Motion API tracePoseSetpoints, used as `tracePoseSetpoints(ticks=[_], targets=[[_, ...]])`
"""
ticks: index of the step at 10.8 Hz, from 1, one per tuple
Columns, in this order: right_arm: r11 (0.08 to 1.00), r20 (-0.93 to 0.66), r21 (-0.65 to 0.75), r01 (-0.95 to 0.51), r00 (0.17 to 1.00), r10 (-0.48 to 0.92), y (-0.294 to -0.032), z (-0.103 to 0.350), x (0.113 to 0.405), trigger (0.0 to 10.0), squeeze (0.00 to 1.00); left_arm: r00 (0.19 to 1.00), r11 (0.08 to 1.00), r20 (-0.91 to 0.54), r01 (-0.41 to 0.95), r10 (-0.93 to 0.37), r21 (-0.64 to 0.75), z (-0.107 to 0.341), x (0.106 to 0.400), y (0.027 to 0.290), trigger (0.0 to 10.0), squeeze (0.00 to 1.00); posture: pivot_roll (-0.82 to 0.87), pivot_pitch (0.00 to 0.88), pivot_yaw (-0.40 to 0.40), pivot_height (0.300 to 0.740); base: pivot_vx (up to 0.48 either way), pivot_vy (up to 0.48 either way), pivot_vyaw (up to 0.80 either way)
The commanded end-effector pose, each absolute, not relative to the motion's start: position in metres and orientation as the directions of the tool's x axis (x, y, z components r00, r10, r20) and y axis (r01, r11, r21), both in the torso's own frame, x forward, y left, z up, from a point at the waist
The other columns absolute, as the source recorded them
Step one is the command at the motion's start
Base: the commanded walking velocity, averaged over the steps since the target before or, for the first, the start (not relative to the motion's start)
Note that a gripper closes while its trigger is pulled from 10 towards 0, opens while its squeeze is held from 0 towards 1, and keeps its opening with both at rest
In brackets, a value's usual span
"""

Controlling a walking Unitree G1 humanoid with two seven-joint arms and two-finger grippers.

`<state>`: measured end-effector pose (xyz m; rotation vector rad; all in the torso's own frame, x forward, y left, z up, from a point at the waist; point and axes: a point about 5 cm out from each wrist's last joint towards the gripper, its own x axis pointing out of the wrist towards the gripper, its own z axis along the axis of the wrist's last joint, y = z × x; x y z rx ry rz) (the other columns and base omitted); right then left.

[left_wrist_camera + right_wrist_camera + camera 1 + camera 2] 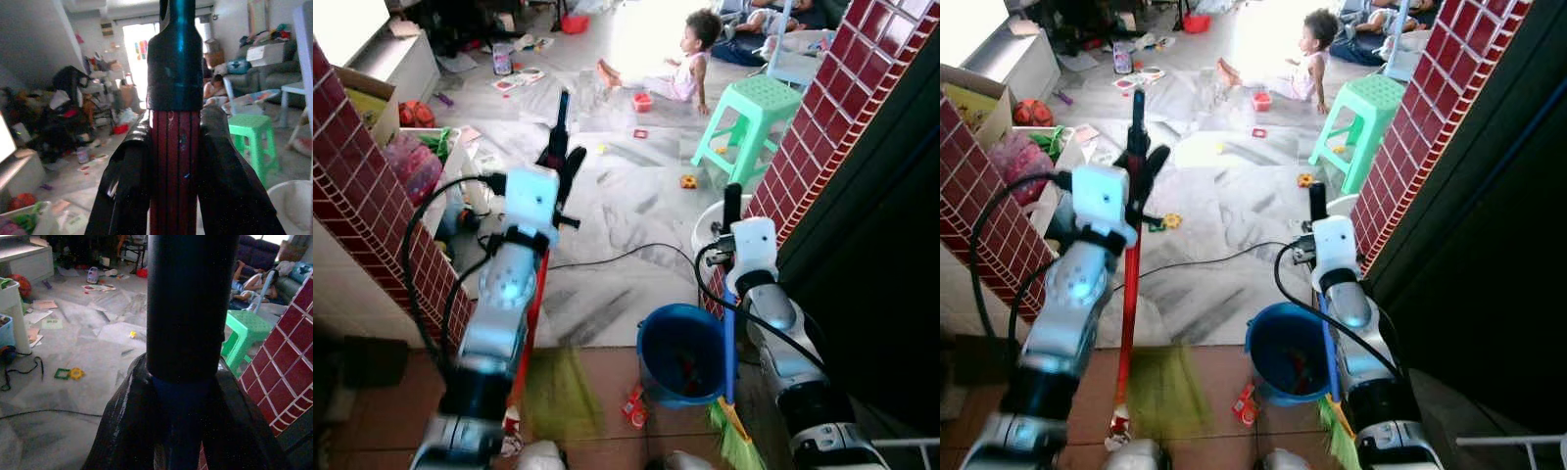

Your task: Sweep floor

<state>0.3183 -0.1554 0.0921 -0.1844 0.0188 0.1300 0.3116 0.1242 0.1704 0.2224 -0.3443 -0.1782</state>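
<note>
Gripping the red-handled dustpan (1127, 294) high on its shaft, the left gripper (1139, 157) has both black fingers (122, 186) closed tight around the striped handle just below its dark cap. From that grip the shaft runs straight down to the yellow-green pan (1163, 392), which rests on the reddish floor tiles near the robot's feet. The right gripper (1317, 211) is likewise clamped on the blue handle of the broom (1285, 357), whose green bristles sit low beside that arm, just across from the pan.

As a judgement, the broom looks light and its shaft stiff, but the bristles are soft and will splay under pressure, so short, gentle strokes should suit. The smooth shaft could twist within the fingers; a hold high up gives reach but less control at the head. The dustpan seems light plastic, easy to tip.

Counted: one broom, one dustpan, one red scrap of litter (1244, 403) between bristles and pan, one green stool (754, 122) beyond the right gripper, one black cable (607, 259) crossing the pale floor ahead, and one seated person (680, 64) far past both tools
</note>
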Motion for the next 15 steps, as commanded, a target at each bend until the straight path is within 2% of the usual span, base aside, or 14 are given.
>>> tracePoseSetpoints(ticks=[1,2,4,6,8,13,15], targets=[[0.974,-0.044,-0.153,-0.165,0.986,0.16,-0.148,0.092,0.319,10.0,0.0,0.925,0.954,0.348,0.048,-0.154,0.295,0.172,0.307,0.131,10.0,0.0,0.04,0.023,-0.047,0.74,0.0,0.0,0.0],[0.973,-0.044,-0.124,-0.196,0.98,0.192,-0.139,0.092,0.318,10.0,0.0,0.947,0.954,0.292,0.04,-0.132,0.299,0.157,0.301,0.136,10.0,0.0,0.04,0.026,-0.047,0.74,0.0,0.0,0.0],[0.96,-0.048,-0.038,-0.279,0.96,0.277,-0.122,0.09,0.313,10.0,0.0,0.989,0.979,0.145,0.011,-0.041,0.205,0.125,0.286,0.142,10.0,0.0,0.04,0.007,-0.042,0.74,0.0,0.0,0.0],[0.933,-0.04,0.053,-0.356,0.933,0.359,-0.111,0.094,0.311,10.0,0.0,0.991,0.982,0.119,0.034,-0.056,0.184,0.115,0.278,0.138,10.0,0.0,0.03,0.001,-0.04,0.74,0.0,0.0,0.0],[0.902,-0.012,0.077,-0.425,0.904,0.427,-0.097,0.104,0.31,10.0,0.0,0.99,0.983,0.086,0.098,-0.112,0.153,0.114,0.28,0.129,10.0,0.0,0.02,0.026,-0.045,0.74,0.0,0.0,0.0],[0.878,-0.001,0.123,-0.463,0.885,0.466,-0.09,0.11,0.31,10.0,0.0,0.991,0.989,0.078,0.097,-0.106,0.109,0.122,0.274,0.13,10.0,0.0,0.03,0.036,-0.06,0.74,0.0,0.0,0.0],[0.891,0.02,0.117,-0.438,0.898,0.439,-0.099,0.116,0.315,10.0,0.0,0.993,0.987,0.066,0.084,-0.093,0.138,0.118,0.271,0.141,10.0,0.0,0.03,0.039,-0.063,0.74,0.0,0.0,0.0]])
